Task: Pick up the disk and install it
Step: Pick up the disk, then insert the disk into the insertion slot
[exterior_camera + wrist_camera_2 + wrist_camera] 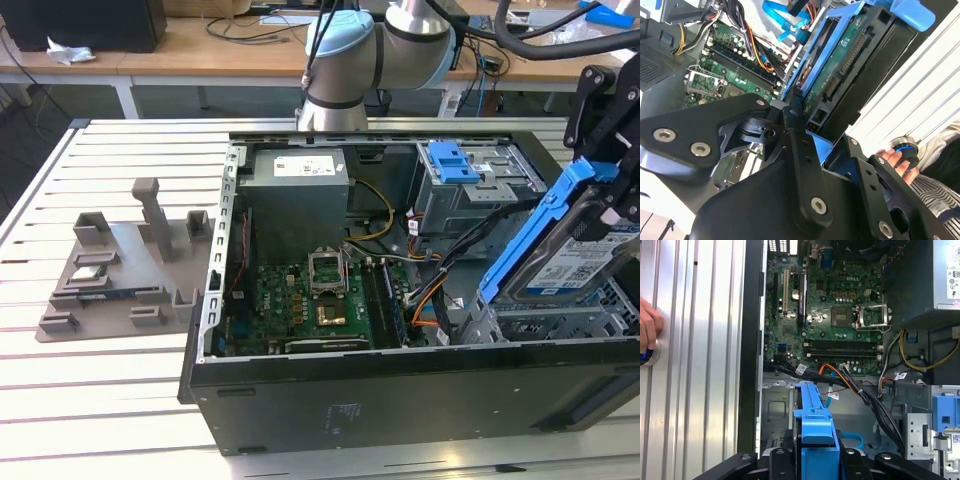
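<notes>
The claw [612, 205] is shut narrow on the disk [565, 255]. Its black fingers [796, 125] pinch the drive from both sides across the blue carrier rails, so the task's thing lies off to no side but right inside the grasp, lifted clear of the table [120, 400]. In the exterior view the disk hangs tilted, with its long axis running from the claw slantwise down into the open computer case [400, 400] and its labelled face turned outward. Its lower end points at the bare metal drive bay [535, 322] in the case corner just beneath the claw. I judge it not yet seated: that lower end is near the bay, but whether it touches I cannot tell. In the first wrist view the blue end of the carrier sits between the claw's links. The grey bay floor lies straight ahead of the claw, and a bundle of cables [850, 385] crosses just beyond it, short of the motherboard [840, 315]. A second drive cage [455, 160] with a blue latch stands farther from the claw, across those cables. A person's hand [646, 325] rests on a round knob outside the case wall, well apart from the claw.
</notes>
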